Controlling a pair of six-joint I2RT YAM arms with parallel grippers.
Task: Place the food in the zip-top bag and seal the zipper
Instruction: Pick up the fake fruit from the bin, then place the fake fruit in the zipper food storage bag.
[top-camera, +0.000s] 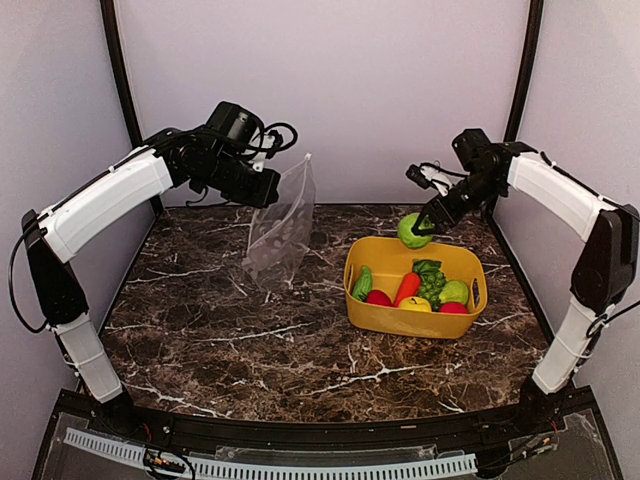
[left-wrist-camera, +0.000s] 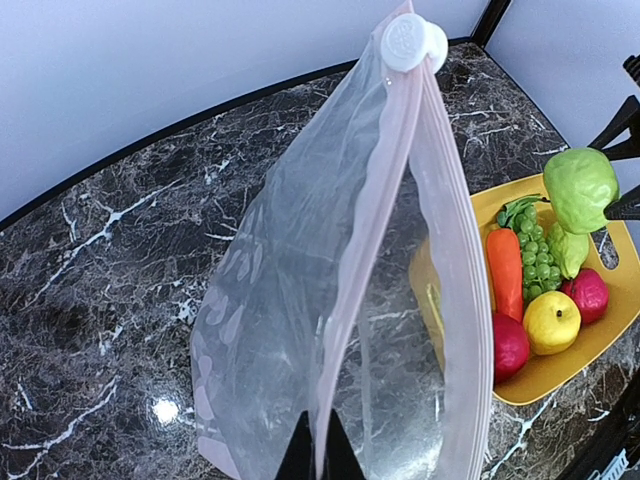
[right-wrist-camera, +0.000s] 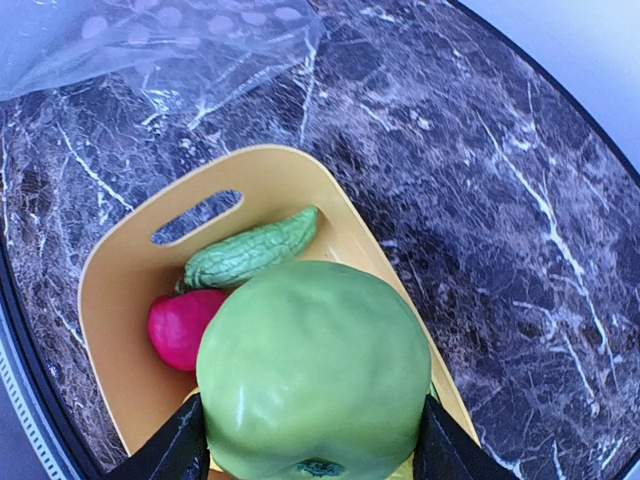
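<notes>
Right jaws clasp the green toy fruit (top-camera: 413, 231); carry it toward nine o'clock into the zip-top bag (top-camera: 282, 235), which the left jaws pinch tight.

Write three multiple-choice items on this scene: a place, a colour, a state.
1. The green fruit is: A in the right gripper, above the basket; B inside the zip-top bag; C lying in the basket.
2. The basket is: A blue; B yellow; C white.
3. The left gripper is: A open over the basket; B open beside the bag; C shut on the bag's mouth edge.
Key: A, fingers flank it over the rim; B, seen in all views; C, the bag hangs from it.
</notes>
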